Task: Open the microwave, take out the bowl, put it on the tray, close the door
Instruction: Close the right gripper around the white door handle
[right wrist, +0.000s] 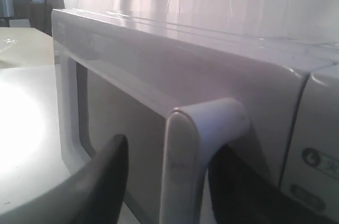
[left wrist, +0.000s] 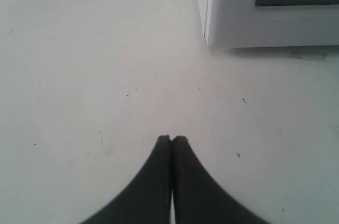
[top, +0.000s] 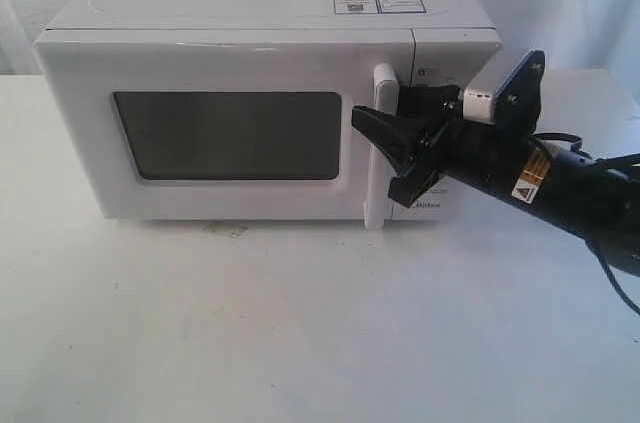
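The white microwave [top: 250, 43] stands at the back of the table, its door [top: 80, 143] closed and the window dark. My right gripper [top: 378, 158] is open, its two black fingers straddling the vertical white bar handle [top: 381, 83]. In the right wrist view the handle [right wrist: 212, 118] stands between the spread fingers [right wrist: 111, 166] of the gripper [right wrist: 169, 150], with gaps on both sides. My left gripper [left wrist: 171, 138] is shut on nothing, over the bare table well in front of the microwave. The bowl is hidden; no tray is in view.
The right arm [top: 540, 173] and its wrist camera cover the dial panel. A cable [top: 612, 288] trails off the arm at the right edge. The white table [top: 300, 323] stretches in front of the microwave, with a small scuff [top: 225, 230] under the door.
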`<action>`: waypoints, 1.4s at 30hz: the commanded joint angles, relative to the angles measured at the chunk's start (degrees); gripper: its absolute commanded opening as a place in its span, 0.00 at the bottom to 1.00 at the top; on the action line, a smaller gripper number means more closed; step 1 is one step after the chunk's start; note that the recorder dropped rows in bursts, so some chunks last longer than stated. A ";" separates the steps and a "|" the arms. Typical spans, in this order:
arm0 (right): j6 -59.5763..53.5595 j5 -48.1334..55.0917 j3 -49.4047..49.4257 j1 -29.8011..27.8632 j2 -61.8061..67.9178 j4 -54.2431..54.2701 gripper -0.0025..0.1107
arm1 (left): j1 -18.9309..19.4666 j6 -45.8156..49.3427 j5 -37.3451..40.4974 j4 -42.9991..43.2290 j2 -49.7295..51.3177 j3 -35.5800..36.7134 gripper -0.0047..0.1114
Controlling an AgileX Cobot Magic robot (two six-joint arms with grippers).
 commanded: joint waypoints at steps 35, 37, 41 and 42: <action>14.48 5.45 -2.91 3.31 1.51 6.92 0.02 | 0.16 -0.33 -0.02 0.24 -0.27 0.28 0.04; 15.67 5.19 -2.91 3.31 1.51 5.79 0.02 | 0.16 -0.33 -0.02 0.24 -0.27 0.28 0.04; 17.51 3.73 -2.91 3.31 1.51 2.20 0.02 | 0.16 -0.33 -0.02 0.24 -0.27 0.28 0.04; 18.12 3.10 -2.91 3.31 1.51 1.30 0.02 | 0.16 -0.33 -0.02 0.24 -0.27 0.28 0.04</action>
